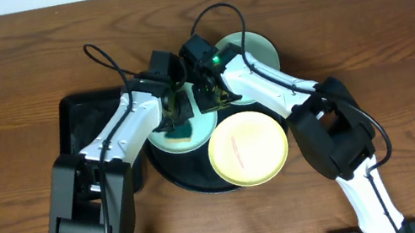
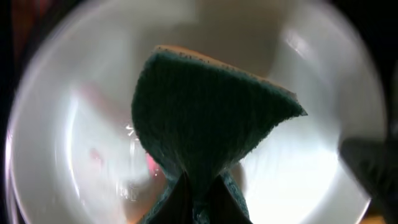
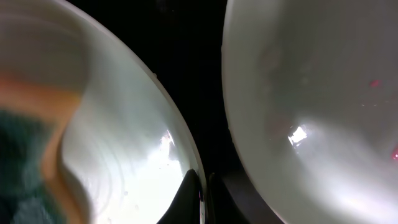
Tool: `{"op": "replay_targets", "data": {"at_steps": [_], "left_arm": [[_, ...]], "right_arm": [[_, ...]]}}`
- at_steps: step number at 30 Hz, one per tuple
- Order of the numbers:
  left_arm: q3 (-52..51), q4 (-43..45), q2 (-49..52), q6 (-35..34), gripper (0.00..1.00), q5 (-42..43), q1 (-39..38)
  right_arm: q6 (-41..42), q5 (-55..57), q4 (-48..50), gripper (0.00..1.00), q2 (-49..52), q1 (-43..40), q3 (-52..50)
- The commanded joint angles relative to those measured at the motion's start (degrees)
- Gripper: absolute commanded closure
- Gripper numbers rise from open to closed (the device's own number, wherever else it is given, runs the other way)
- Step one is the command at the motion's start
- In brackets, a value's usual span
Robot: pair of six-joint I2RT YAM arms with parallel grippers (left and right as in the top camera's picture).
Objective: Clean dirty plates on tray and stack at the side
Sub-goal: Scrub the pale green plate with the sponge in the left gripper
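Note:
The round black tray (image 1: 189, 180) holds a pale mint-blue plate (image 1: 203, 127) on its left and the pale yellow plate (image 1: 248, 149), which has a pink streak, at its front right. A second mint-blue plate (image 1: 254, 50) lies at the back right. My left gripper (image 1: 176, 118) is shut on a green sponge (image 1: 183, 134) and presses it on the left mint plate (image 2: 74, 124); the sponge (image 2: 205, 112) fills the left wrist view above the fingers (image 2: 199, 190). My right gripper (image 1: 209, 101) is shut on that plate's rim (image 3: 130, 124), as the right wrist view (image 3: 200, 183) shows.
A rectangular black tray (image 1: 77, 127) lies to the left, partly under my left arm. In the right wrist view another pale plate (image 3: 311, 93) with pink specks lies just across a dark gap of tray (image 3: 186, 50). Brown wooden table (image 1: 398, 31) surrounds everything.

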Motion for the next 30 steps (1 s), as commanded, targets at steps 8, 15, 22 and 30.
{"op": "replay_targets", "data": {"at_steps": [8, 15, 22, 30], "left_arm": [[-0.39, 1.16, 0.76, -0.33, 0.93, -11.30, -0.15], [-0.72, -8.37, 0.76, -2.64, 0.92, 0.96, -0.15], [-0.72, 1.42, 0.76, -2.40, 0.92, -0.44, -0.09], [-0.72, 0.15, 1.31, -2.45, 0.92, -9.46, -0.09]], "right_arm": [[-1.03, 2.10, 0.46, 0.99, 3.23, 0.31, -0.15], [-1.01, 2.08, 0.57, 0.99, 3.23, 0.31, -0.15], [-1.03, 2.10, 0.52, 0.98, 3.23, 0.33, -0.15], [-1.03, 2.08, 0.50, 0.98, 3.23, 0.33, -0.15]]}}
